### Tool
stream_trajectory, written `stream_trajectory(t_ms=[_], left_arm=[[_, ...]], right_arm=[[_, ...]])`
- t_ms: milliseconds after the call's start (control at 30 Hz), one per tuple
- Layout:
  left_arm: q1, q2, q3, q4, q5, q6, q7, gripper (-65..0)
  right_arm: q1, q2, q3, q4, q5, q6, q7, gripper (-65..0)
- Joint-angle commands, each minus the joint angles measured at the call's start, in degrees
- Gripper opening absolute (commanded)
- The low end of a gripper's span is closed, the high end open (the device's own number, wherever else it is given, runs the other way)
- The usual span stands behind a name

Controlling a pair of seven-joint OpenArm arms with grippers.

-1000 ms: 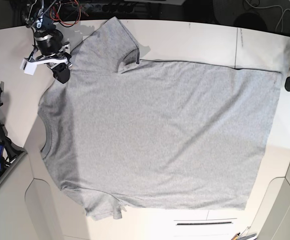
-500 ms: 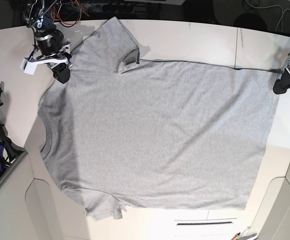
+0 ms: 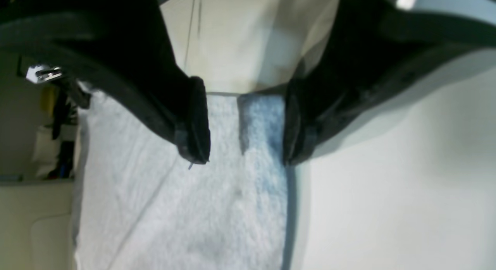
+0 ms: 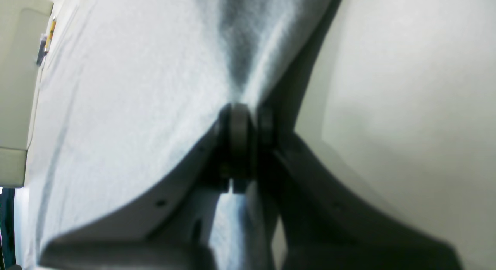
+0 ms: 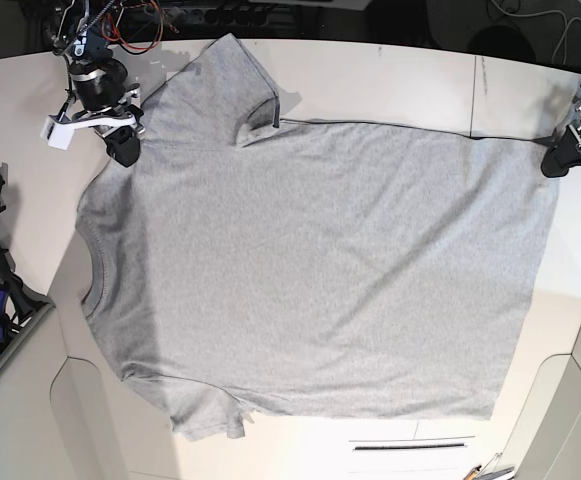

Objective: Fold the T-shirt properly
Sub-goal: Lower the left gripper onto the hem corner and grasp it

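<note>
Black curved claw fingers

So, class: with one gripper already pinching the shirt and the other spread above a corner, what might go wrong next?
1. The left gripper is open right at the T-shirt's hem corner; closing there may miss the cloth.
2. The right gripper pinches only a small bit near the shoulder, which could slip.
3. Lifting unevenly may skew the fold.

The T-shirt lies plain side up, so whatever is on its underside is hidden against the bench. At its shoulder corner, the right pincer pinches cloth, covering the fabric between its tips. In both wrist views the shirt runs past the frame edges and is blurred. The left pincer, at the shirt's hem corner, is partly cut off by the base view's edge.
</note>
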Motion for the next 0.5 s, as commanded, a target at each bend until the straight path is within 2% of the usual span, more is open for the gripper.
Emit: stream_trajectory(t_ms=[0, 233, 333, 467], left_arm=[[0.79, -0.52, 0.31, 0.52, 2.86, 1.33, 2.84, -31.0], [0.76, -0.52, 0.31, 1.07, 2.54, 1.36, 1.9, -31.0], [0.52, -0.5, 0.31, 1.07, -0.74, 0.59, 1.49, -31.0], [-0.17, -0.5, 0.31, 1.07, -3.17, 0.07, 3.56, -31.0]], right_arm=[[-0.48, -0.02, -0.04, -0.02, -0.81, -0.87, -1.92, -65.0], [-0.48, -0.02, -0.04, -0.02, -0.79, -0.87, -1.9, -65.0], [-0.46, -0.02, -0.04, -0.02, -0.74, -0.87, -1.9, -65.0], [-0.48, -0.02, -0.04, -0.02, -0.74, -0.87, -1.9, -65.0]])
